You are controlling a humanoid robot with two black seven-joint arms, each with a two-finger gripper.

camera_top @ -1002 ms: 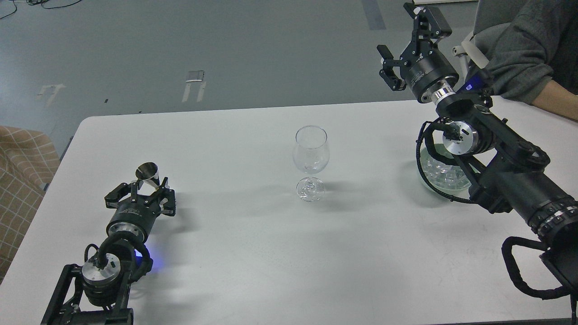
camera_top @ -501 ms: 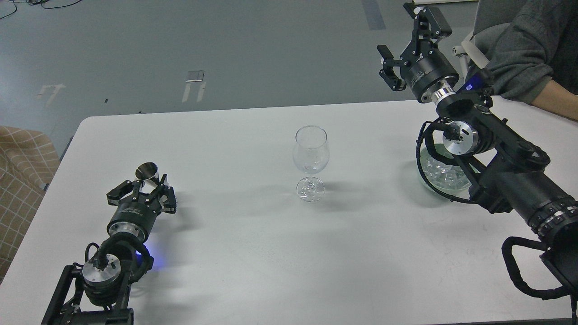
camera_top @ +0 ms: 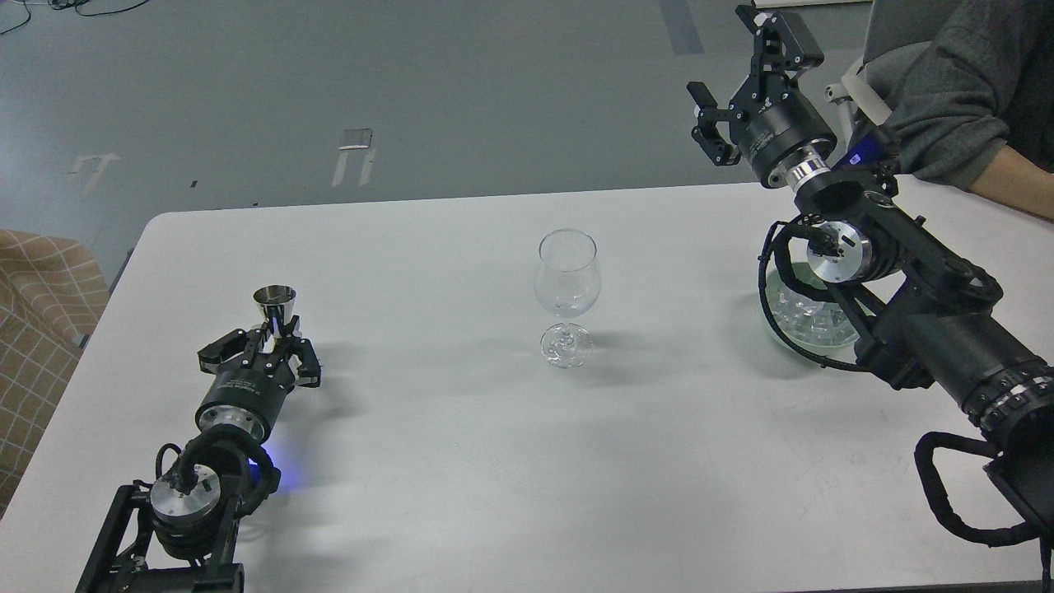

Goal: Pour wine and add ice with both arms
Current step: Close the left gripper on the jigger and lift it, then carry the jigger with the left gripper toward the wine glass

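Ice (camera_top: 811, 317): clear cubes piled in a shallow greenish-rimmed bowl (camera_top: 778, 329) on the white table (camera_top: 461, 461), right of frame centre, partly hidden behind the right arm (camera_top: 930, 321) and its looped black cable. Wine glass (camera_top: 566, 295): clear, stemmed, upright at frame centre, well apart from the bowl and from both grippers; bowl of the glass looks empty. Left gripper (camera_top: 268, 344), lower left of frame: low over the tabletop, fingers closed on the stem of a small polished metal jigger (camera_top: 275, 306), which stands about upright w/ its open mouth upward; blue light glows under the left arm (camera_top: 206, 461) near the wrist. Right gripper (camera_top: 745, 78), upper right of frame: raised above and beyond the table's far edge, jaws spread wide, nothing between them. Silver joint rings visible on both arms. Person's grey-sleeved arm (camera_top: 955, 107) at the upper right corner, just beside the right wrist; contact cannot be told. Grey floor (camera_top: 370, 99) w/ tape marks beyond the table; checked beige fabric (camera_top: 37, 329) at the left edge.
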